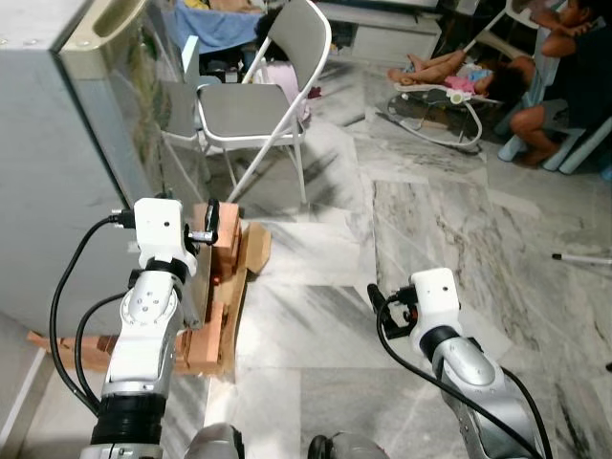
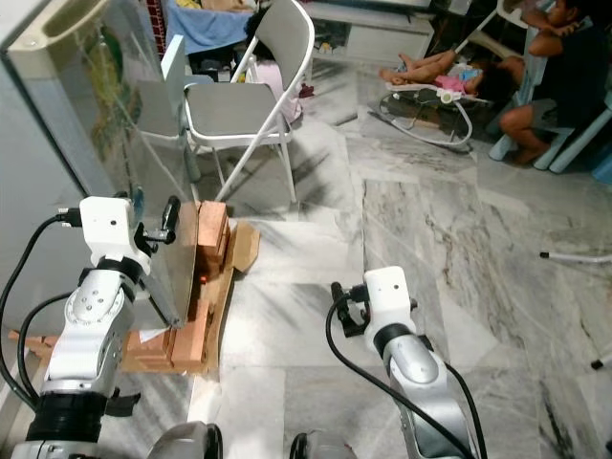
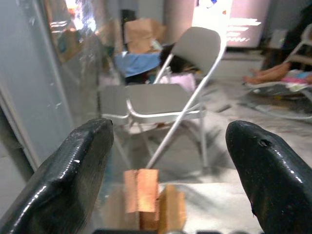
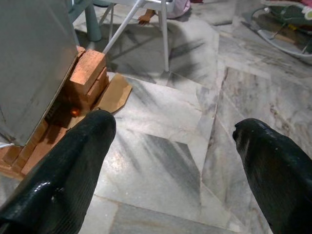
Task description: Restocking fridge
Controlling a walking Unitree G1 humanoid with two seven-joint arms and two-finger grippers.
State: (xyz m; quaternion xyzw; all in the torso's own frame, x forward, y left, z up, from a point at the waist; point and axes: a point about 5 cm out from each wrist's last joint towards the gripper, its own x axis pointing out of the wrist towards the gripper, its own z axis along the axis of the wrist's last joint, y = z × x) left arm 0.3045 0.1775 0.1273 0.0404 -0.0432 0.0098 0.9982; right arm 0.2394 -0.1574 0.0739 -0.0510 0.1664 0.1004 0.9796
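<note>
The grey fridge (image 1: 57, 182) stands at the left on stacked bricks. My left gripper (image 1: 208, 222) is raised beside the fridge's near corner, above the bricks. Its fingers (image 3: 73, 165) are open with nothing between them, and they face the folding chair. My right gripper (image 1: 376, 298) hovers well above the marble floor (image 4: 165, 146) to the right of the fridge. It is open and empty, as the right wrist view shows between its fingers (image 4: 63, 180).
A grey folding chair (image 1: 258, 96) stands just beyond the fridge. A flat piece of cardboard (image 1: 256, 247) leans by the bricks. At the back right is a baby bouncer (image 1: 445, 86) and a seated person (image 1: 564, 67). A thin furniture leg stands on the floor.
</note>
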